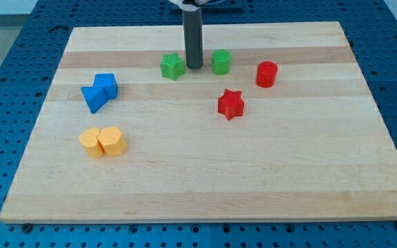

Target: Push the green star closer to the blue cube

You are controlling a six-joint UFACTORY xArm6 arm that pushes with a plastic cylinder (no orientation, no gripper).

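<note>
Standing between two green blocks at the far middle of the pale wooden board (pixel 205 172), my tip (pixel 194 67) is the bare lower end of a straight dark rod. It has no jaws to part or close, so it holds nothing; it sits just right of the green star-shaped block (pixel 173 66), so close that I cannot tell whether they touch. The green cylinder-like block (pixel 220 62) is just beside the tip on its right.

The blue cube (pixel 106 85) lies well to the left of the star and a little nearer, touching a second blue block (pixel 93 98) of wedge-like shape on its near-left side.

From this spot a leftward push looks well placed, but the cube is slightly nearer than the star, so a purely leftward shove may carry the star past its far side. The star's points also invite trouble: off-centre contact could spin it or let it slip off the tip. Too long a push might knock the cube and wedge apart.

Elsewhere rest a red cylinder (pixel 267 74), a red star (pixel 231 104), and two touching orange blocks (pixel 103 142), all clear of that path.
</note>
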